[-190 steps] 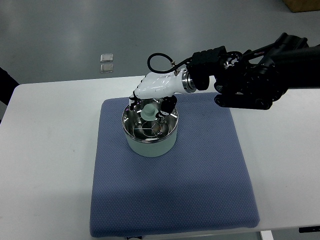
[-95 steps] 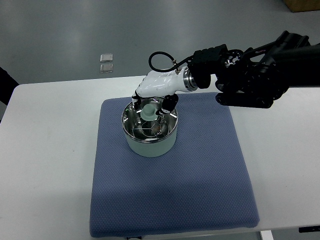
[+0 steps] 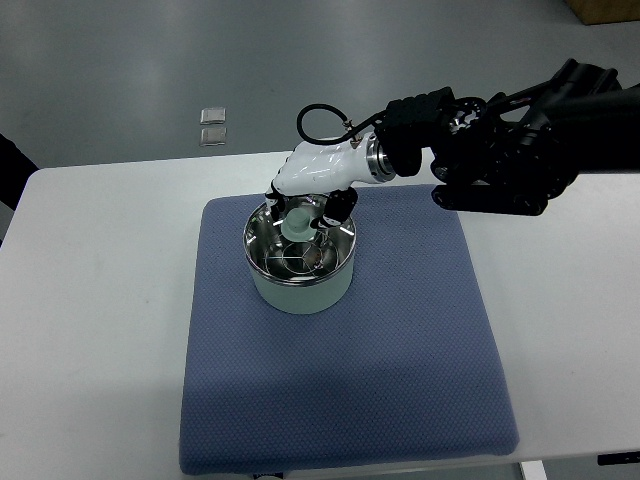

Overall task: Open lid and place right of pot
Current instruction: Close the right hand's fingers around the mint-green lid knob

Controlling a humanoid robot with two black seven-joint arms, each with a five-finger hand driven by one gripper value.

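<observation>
A pale green pot [image 3: 300, 288] with a shiny steel inside stands on the back left part of a blue mat [image 3: 350, 370]. Its clear lid [image 3: 296, 255] lies in the pot's mouth, with a pale green knob [image 3: 297, 222] at the middle of the lid. My right hand [image 3: 301, 210], white with dark fingertips, reaches in from the right on a black arm [image 3: 500, 150]. Its fingers [image 3: 335, 207] are curled on both sides of the knob. Whether the lid is off the rim I cannot tell.
The mat lies on a white table [image 3: 90, 330], with bare mat to the right of the pot. Two small square plates [image 3: 213, 127] lie on the grey floor beyond the table. A dark shape [image 3: 12, 165] shows at the left edge.
My right hand and the knob have hardly moved over the pot. The pot has not moved.
</observation>
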